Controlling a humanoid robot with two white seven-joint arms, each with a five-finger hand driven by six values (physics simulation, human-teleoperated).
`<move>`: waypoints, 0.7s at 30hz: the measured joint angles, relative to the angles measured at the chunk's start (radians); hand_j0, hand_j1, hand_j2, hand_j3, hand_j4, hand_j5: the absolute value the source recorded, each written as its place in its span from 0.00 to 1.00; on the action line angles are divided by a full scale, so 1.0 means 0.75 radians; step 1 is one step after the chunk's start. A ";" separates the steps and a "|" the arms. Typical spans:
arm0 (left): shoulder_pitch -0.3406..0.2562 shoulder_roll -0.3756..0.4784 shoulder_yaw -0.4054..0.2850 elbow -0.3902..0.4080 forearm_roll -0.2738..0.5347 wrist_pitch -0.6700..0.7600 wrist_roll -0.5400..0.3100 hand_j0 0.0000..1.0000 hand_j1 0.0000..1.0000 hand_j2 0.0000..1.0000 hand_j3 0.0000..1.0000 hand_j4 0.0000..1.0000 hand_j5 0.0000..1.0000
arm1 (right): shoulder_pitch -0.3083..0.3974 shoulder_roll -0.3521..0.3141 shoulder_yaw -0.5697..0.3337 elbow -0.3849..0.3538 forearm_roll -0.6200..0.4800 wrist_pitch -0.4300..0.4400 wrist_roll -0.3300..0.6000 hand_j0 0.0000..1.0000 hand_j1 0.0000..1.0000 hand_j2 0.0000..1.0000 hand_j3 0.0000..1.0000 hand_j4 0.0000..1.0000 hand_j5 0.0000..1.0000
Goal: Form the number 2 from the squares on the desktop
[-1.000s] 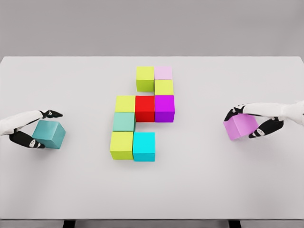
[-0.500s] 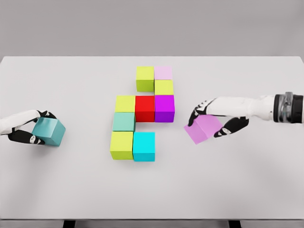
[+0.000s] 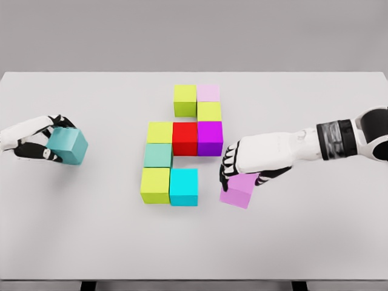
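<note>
The right hand grips a violet cube from above, fingers curled over its top. We see it has carried the cube far to the left since a second ago, from the right side of the worktop to a spot just right of the cyan cube, with a small gap between them. The violet cube looks tilted, and we cannot tell whether it touches the worktop; the hand hides its upper face.

The left hand clasps a teal cube near the left edge, and has lifted it slightly higher and rightward. Its arm is cut off by the frame.

The assembled cubes have not moved. At the top, a yellow-green cube sits beside a pale pink cube, with another yellow-green cube beneath the pink. A middle row runs yellow-green, red, magenta. Below its left end sit a mint cube and a yellow-green cube, which touches the cyan one.
</note>
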State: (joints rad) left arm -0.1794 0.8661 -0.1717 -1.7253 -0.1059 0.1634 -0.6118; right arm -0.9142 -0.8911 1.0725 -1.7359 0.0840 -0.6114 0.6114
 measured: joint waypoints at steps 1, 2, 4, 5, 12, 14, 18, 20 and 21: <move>-0.008 -0.012 -0.001 0.000 -0.003 0.002 0.000 0.43 0.43 0.43 0.43 0.43 0.43 | -0.014 0.015 0.004 0.002 0.013 -0.001 0.000 0.59 0.59 0.59 0.59 0.59 0.59; -0.020 -0.023 -0.001 0.000 -0.005 0.004 0.000 0.43 0.43 0.43 0.43 0.43 0.43 | -0.027 0.027 0.007 0.003 0.027 -0.001 0.000 0.59 0.59 0.59 0.59 0.59 0.59; -0.043 -0.050 -0.002 0.001 -0.009 0.011 0.000 0.42 0.42 0.42 0.42 0.42 0.42 | -0.049 0.043 0.010 0.006 0.049 -0.002 0.000 0.59 0.59 0.59 0.59 0.59 0.59; -0.049 -0.065 -0.003 0.001 -0.011 0.022 0.000 0.41 0.41 0.41 0.41 0.41 0.41 | -0.063 0.054 0.013 0.012 0.055 -0.002 0.000 0.59 0.59 0.59 0.59 0.59 0.59; -0.106 -0.148 -0.009 0.012 -0.018 0.078 0.000 0.40 0.40 0.40 0.40 0.40 0.40 | -0.082 0.122 0.071 0.045 0.104 -0.003 0.000 1.00 1.00 1.00 1.00 1.00 1.00; -0.125 -0.179 -0.009 0.016 -0.037 0.100 0.000 0.40 0.40 0.40 0.40 0.40 0.40 | -0.084 0.117 0.076 0.039 0.114 -0.003 0.000 1.00 1.00 1.00 1.00 1.00 1.00; -0.133 -0.236 -0.010 0.019 -0.083 0.119 0.000 0.40 0.40 0.40 0.40 0.40 0.40 | -0.080 0.062 0.052 -0.003 0.120 -0.003 0.000 1.00 1.00 1.00 1.00 1.00 1.00; -0.157 -0.256 -0.011 0.020 -0.093 0.122 0.000 0.40 0.40 0.40 0.40 0.40 0.40 | -0.070 0.019 0.004 -0.010 0.085 -0.003 0.000 1.00 1.00 1.00 1.00 1.00 1.00; -0.166 -0.264 -0.013 0.021 -0.095 0.123 0.000 0.40 0.40 0.40 0.40 0.40 0.40 | -0.070 0.003 -0.017 -0.006 0.030 -0.003 0.000 1.00 1.00 1.00 1.00 1.00 1.00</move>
State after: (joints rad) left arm -0.3037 0.6679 -0.1815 -1.7095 -0.1774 0.2555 -0.6116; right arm -0.9664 -0.8888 1.0600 -1.7408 0.1068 -0.6139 0.6113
